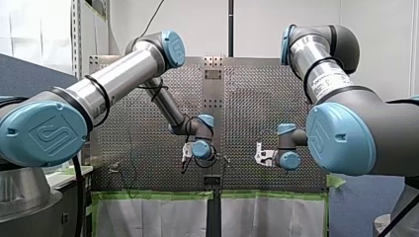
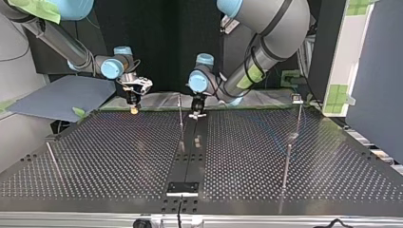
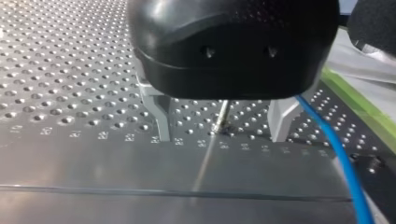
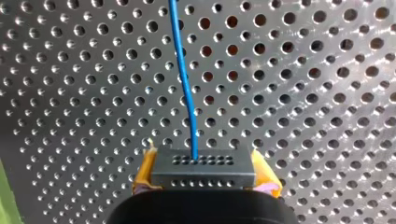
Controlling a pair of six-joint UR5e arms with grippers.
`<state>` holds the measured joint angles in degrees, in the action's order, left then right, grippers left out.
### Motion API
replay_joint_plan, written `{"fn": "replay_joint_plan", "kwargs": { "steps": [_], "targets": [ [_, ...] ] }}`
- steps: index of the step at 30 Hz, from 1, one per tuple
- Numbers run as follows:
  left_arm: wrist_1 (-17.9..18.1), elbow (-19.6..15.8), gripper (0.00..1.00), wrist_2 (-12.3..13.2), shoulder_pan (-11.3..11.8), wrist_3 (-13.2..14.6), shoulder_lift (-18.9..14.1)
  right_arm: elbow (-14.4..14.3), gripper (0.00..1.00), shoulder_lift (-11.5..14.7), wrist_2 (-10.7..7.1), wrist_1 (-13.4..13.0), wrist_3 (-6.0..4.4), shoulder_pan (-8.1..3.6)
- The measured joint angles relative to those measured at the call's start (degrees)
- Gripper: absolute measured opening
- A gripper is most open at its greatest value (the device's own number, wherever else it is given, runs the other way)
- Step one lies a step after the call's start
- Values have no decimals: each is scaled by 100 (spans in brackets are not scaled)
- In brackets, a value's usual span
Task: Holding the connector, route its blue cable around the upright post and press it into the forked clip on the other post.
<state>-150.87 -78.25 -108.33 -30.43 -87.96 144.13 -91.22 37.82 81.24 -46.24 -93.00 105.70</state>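
Right claw: my right claw [image 4: 204,173], with yellow pads [image 4: 142,176], pinches the dark grey rectangular connector [image 4: 203,161] by its 2 short ends. This leaves the holed face and the cable exit free.
Cable: the thin blue cable [image 4: 186,93] leaves that face and runs straight ahead of the claw, over the perforated metal table [image 4: 303,93]. It is probably kept taut for swinging.
Left claw: my left claw [image 3: 220,135], black with 2 metal fingers [image 3: 159,116], is spread and empty. It straddles the thin upright metal post [image 3: 223,109], and the cable passes just outside 1 finger, likely so the claw can guide it.
In the way: the left claw crowds the post, so the cable could snag on a finger.
Other post: a second thin post [image 2: 289,152] stands well beside the left claw. It carries a small block on top, but any fork is too small to tell.
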Motion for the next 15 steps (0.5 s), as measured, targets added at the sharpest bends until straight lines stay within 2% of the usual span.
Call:
{"fn": "replay_joint_plan", "kwargs": {
  "steps": [7,15],
  "targets": [
    [215,-285,100,-186,-6,200,9,0,0,1,3,1,-1,0],
    [235,-469,100,-332,-23,396,33,-1,0,3,1,67,2,-1]
  ]
}}
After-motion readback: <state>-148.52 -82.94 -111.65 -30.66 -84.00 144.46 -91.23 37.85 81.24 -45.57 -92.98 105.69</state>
